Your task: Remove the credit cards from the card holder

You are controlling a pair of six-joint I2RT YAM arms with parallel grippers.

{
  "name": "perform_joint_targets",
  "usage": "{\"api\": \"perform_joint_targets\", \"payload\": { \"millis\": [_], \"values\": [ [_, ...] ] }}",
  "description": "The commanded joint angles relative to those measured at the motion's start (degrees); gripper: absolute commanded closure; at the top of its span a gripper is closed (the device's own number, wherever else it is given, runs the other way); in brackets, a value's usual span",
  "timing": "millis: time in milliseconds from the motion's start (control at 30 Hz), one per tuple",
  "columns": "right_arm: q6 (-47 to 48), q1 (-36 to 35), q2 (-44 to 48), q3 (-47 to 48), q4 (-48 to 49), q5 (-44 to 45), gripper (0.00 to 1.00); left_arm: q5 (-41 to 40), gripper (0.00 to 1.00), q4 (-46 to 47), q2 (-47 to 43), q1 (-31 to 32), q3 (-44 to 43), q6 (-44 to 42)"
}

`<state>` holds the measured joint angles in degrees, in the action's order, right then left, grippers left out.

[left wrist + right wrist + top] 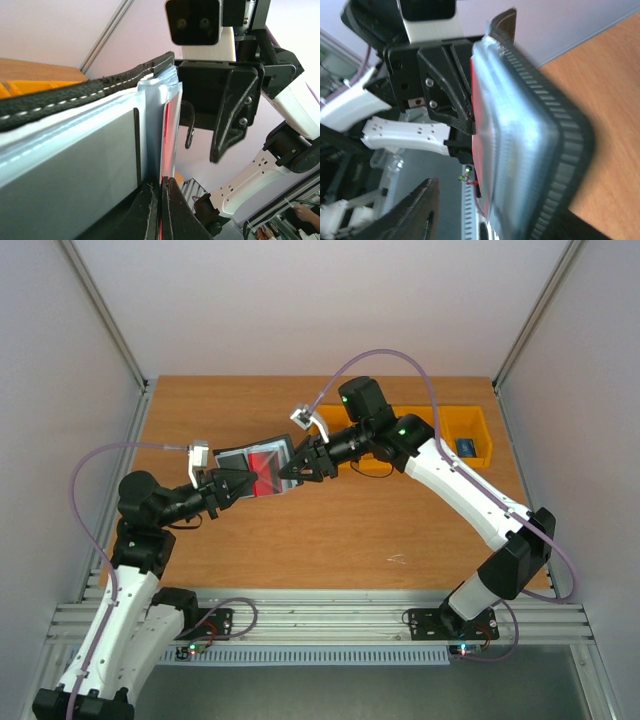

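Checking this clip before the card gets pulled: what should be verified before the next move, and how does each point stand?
1. Left gripper clamped on wallet: ok.
2. Wallet held open, clear of the table: ok.
3. Red card exposed for a pinch: ok.
4. Right gripper open beside the wallet edge: ok.
5. Right gripper gripping the card: not ok, jaws apart.
6. Other cards inside: cannot tell.

A wooden table (330, 540) spreads out below white walls (300, 300), and on it, out at two o'clock, sits a yellow bin (478, 418) holding something small and blue (466, 447) — a tiny white scrap (397, 560) lies near five o'clock.
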<state>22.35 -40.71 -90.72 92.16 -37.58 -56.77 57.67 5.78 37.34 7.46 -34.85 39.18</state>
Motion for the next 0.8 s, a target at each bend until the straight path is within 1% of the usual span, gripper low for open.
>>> {"api": "perform_joint_targets", "payload": {
  "millis": [0, 167, 200, 300, 367, 600, 767],
  "values": [
    [-1.38, 0.98, 2.05, -0.18, 2.02, -5.24, 0.67, 0.73, 1.0, 0.68, -1.04, -0.52, -1.84, -0.93],
    [-2.45, 0.99, 1.65, -0.66, 3.18, -5.19, 0.97, 1.46, 1.0, 0.84, -1.19, -0.61, -1.94, -1.08],
    [-2.62, 1.06, 1.56, -0.67, 3.32, -4.98, 0.99, 1.74, 1.0, 1.02, -1.27, -0.61, -1.91, -1.04],
    [-2.68, 0.98, 1.34, -0.59, 3.44, -5.24, 0.99, 1.92, 0.99, 1.45, -1.47, -0.61, -1.96, -1.18],
    [-2.46, 1.03, 1.4, -0.58, 3.33, -5.48, 0.99, 1.65, 0.95, 1.41, -1.67, -0.74, -2.14, -1.54],
    [-1.57, 1.28, 1.67, -0.49, 2.4, -6.21, 0.99, 1.19, 0.88, 2.09, -1.79, -1.17, -2.1, -0.92],
    [-1.52, 1.77, 1.68, -0.53, 2.19, -6.97, 0.99, 1.52, 0.89, 2.1, -1.77, -1.61, -2.23, -1.03]
  ]
}}
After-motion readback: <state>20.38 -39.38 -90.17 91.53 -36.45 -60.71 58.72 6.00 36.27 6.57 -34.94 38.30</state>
